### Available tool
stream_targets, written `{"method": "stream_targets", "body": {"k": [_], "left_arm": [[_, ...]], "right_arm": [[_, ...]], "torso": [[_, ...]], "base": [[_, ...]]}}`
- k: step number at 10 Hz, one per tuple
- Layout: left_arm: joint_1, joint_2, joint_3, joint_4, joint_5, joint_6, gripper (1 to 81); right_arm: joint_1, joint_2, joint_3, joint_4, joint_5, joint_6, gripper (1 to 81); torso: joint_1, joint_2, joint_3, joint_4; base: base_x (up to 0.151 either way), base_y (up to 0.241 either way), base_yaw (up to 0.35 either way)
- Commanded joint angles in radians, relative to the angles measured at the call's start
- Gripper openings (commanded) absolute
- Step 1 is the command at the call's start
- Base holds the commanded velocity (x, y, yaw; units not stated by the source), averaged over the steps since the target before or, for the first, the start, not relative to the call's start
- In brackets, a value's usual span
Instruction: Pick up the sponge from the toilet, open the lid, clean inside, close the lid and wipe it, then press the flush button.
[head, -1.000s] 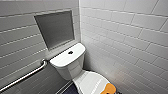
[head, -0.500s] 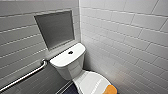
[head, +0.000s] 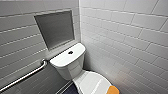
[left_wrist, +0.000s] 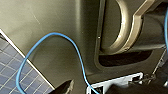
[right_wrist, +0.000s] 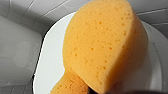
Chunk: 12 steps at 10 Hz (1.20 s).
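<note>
Comparison over last second: found slight shift in head view; saw sponge (head: 113, 90) moving slightly to right, over closed lid (head: 91, 81) of toilet (head: 68, 65), near front end. Judged pick-up done and later steps pending. Saw sponge large and close in right wrist view, over white lid. Could not tell open or closed for left tool. Noted flush button (head: 70, 52) in middle of tank top (head: 62, 58). Recorded glossy white ceramic, grey-tiled walls (head: 125, 37) meeting in corner, recessed panel (head: 55, 28) above tank, metal grab bar (head: 25, 76) on left wall, dark floor (head: 71, 90) beside bowl
</note>
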Motion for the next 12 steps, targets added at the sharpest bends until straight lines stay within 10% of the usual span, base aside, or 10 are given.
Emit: {"method": "stream_targets", "body": {"k": [1,9,12], "left_arm": [[0.006,-0.006,0.020,-0.005,0.079,-0.001,81.1],[-0.145,-0.402,0.629,-0.004,0.073,0.000,81.1],[-0.221,-0.489,0.745,-0.009,0.076,-0.001,81.1]], "right_arm": [[0.102,-0.279,0.343,-0.031,0.008,-0.007,1.0],[-0.235,-0.568,0.522,-0.134,-0.067,-0.001,1.0],[-0.394,-0.562,0.532,-0.047,-0.076,-0.019,1.0]], "torso": [[0.000,0.000,0.000,0.000],[0.000,0.000,0.000,0.000],[0.000,0.000,0.000,0.000]], "base": [[0.000,0.000,0.000],[0.000,0.000,0.000],[0.000,0.000,0.000]]}}
